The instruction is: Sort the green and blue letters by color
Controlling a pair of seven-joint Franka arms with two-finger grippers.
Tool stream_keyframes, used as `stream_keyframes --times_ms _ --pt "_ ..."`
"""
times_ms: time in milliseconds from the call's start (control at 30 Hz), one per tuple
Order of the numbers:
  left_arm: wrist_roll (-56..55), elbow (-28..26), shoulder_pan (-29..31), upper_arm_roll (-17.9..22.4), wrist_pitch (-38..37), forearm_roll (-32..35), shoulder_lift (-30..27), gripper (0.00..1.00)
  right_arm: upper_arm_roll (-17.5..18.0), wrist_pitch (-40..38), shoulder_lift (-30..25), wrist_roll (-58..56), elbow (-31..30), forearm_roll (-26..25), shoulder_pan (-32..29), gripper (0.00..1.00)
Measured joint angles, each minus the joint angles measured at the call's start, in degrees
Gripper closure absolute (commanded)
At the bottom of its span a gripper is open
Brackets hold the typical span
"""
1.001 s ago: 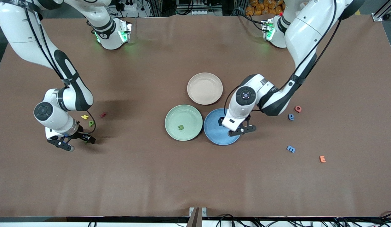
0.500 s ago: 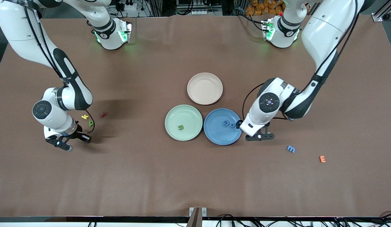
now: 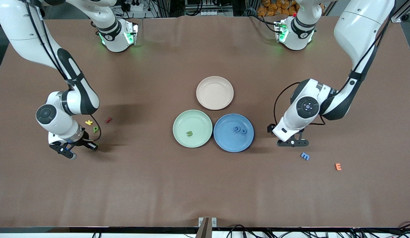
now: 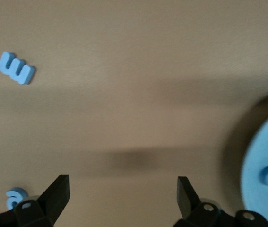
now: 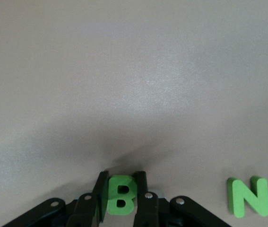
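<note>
Taking the round blue plastic plate (image 3: 233, 133) as the landmark: nearest the front camera, toward the left arm's end of the table, lie the small orange foam E (image 3: 338, 167) and the mid-blue foam M (image 3: 305, 156); another small blue letter (image 4: 15, 197) shows only in the left wrist view, beside that gripper's finger. The left gripper (image 3: 292, 142) hovers with its jaws spread wide and empty over bare cloth between the plate and the M. Two blue letters (image 3: 240, 130) already lie in the blue plate, and a green foam U (image 3: 189, 133) lies in the pale green plate (image 3: 192, 128) touching it. Well off toward the right arm's end, the right gripper (image 5: 120, 198) is clamped narrow on a green foam B (image 5: 119, 198), low over the table with a green N (image 5: 248, 196) beside it; the green P (image 3: 95, 129), yellow K (image 3: 89, 122) and a dark red letter (image 3: 108, 120) lie a little farther from the camera. Farthest is the empty beige plate (image 3: 214, 92). The B is pinched on its thin edges, so it could twist or slip out on the long carry, and the left gripper might nudge the small M aside if it descends off-centre.
</note>
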Motion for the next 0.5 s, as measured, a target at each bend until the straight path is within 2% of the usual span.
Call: stream_keyframes --times_ms 234,500 --pt "1.2 -6.0 5.7 0.0 5.4 0.7 -2.2 0.0 1.5 -1.0 -0.8 8.7 1.3 0.0 5.6 1.0" --pt "1.8 -8.3 9.1 0.1 6.1 3.4 -2.8 0.0 2.0 -1.2 -0.7 20.3 2.7 0.0 13.8 1.0"
